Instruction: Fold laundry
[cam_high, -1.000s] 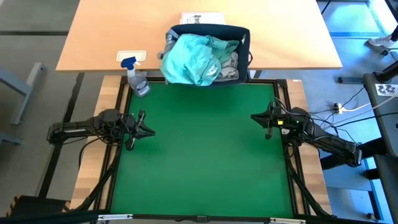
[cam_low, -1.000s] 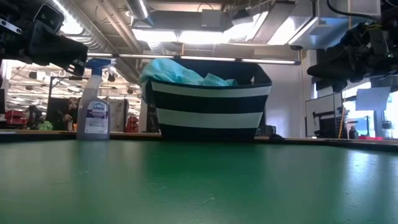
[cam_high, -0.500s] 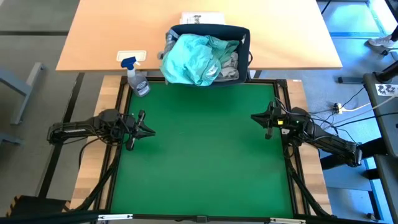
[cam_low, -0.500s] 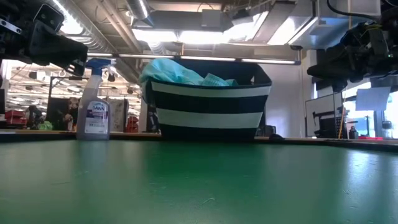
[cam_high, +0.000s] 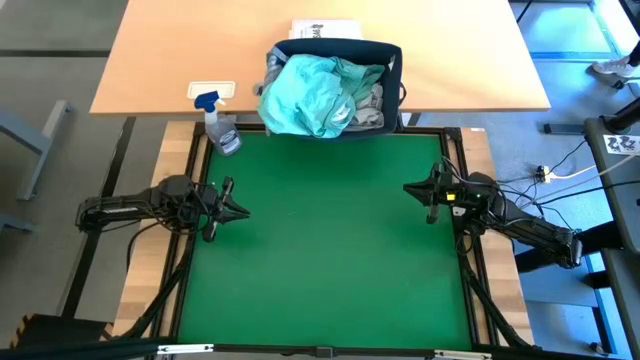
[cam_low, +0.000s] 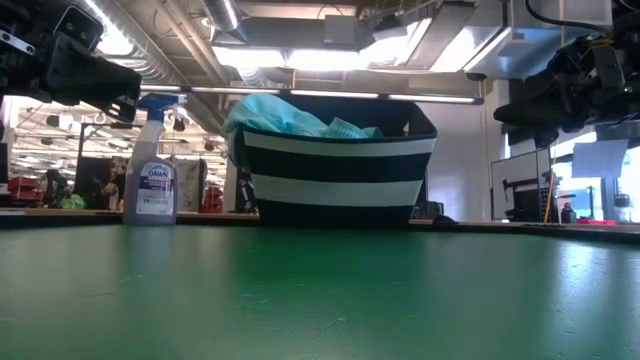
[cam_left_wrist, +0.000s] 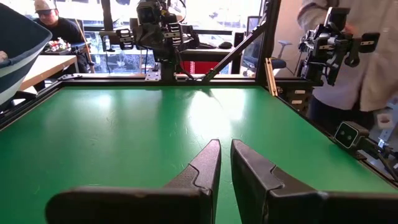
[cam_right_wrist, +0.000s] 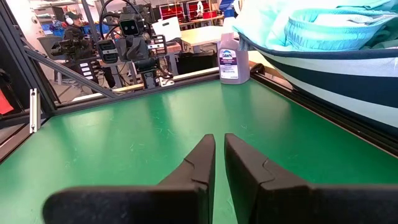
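Laundry (cam_high: 310, 92), mint-teal uppermost, is heaped in the striped basket (cam_low: 335, 175) at the far edge of the green table (cam_high: 320, 250). Left end effector (cam_high: 234, 210) and right end effector (cam_high: 412, 187) hover at opposite sides, fingers nearly closed, holding nothing. A spray bottle (cam_high: 220, 127) stands beside the basket.

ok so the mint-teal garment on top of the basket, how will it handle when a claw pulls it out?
Probably floppy: the mint-teal garment lies crumpled, heaped above the rim of the striped basket, so it should drape and unfold when lifted. Likely light for its bulk. It may drag out the grey fabric tucked beside it, since the two seem bunched together.
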